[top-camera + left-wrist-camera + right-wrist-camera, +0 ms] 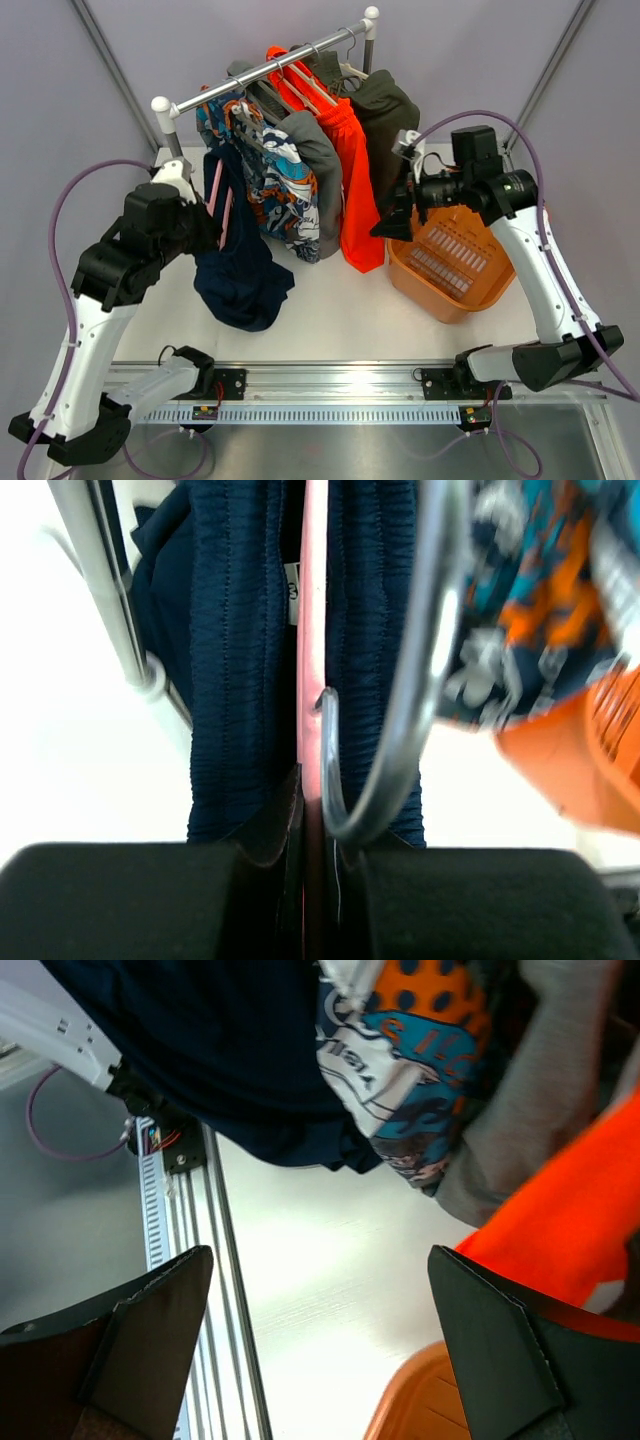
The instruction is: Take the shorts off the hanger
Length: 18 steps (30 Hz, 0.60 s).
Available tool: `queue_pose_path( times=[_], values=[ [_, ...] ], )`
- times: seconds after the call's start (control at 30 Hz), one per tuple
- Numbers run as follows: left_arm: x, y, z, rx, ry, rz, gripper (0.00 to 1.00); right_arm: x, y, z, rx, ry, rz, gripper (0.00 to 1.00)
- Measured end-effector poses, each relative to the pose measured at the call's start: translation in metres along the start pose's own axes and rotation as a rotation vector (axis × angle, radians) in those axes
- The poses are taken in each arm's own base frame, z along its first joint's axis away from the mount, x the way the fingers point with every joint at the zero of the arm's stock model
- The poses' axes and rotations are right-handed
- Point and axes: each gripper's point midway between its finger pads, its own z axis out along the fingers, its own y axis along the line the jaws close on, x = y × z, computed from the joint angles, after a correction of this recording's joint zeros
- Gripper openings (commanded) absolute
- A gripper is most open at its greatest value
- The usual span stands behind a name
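- The left claw (318, 875) is pinched shut on the pink hanger (313, 630), whose bar runs straight out from between its fingers.
- The navy shorts (240, 275) hang on that hanger, draping down toward the table (340, 310) just beside this claw.
- The right claw (320, 1340) gapes wide and empty. It is well apart on the shorts' right, with other garments (300, 190) between, so it likely must reach left.

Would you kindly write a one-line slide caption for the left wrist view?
Left gripper shut on the pink hanger, navy shorts hanging on both sides, a grey metal hook beside it.
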Motion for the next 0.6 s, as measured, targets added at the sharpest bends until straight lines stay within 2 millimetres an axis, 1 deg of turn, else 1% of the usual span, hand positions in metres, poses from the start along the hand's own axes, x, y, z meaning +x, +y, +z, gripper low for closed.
queue_pose_path(
  times=[0.1,0.23,0.3,0.4,0.53,0.6],
  values=[
    [0.025,0.006,-0.006,0.022,0.049,0.016,0.00,-0.005,0.020,0.024,-0.045,0.049,-0.032,0.92],
    [0.052,0.005,-0.017,0.095,0.091,0.017,0.00,-0.017,0.053,0.062,-0.073,0.096,-0.054,0.91],
    [0.064,0.003,-0.021,0.134,0.109,0.013,0.00,-0.024,0.066,0.080,-0.061,0.102,-0.064,0.92],
    [0.088,-0.002,-0.028,0.217,0.145,-0.004,0.00,-0.037,0.087,0.110,-0.007,0.095,-0.064,0.92],
    [0.117,-0.007,-0.032,0.301,0.208,-0.035,0.00,-0.053,0.103,0.148,0.092,0.075,-0.019,0.90],
    [0.128,-0.009,-0.033,0.325,0.235,-0.051,0.00,-0.055,0.103,0.166,0.135,0.070,0.024,0.86]
  ],
)
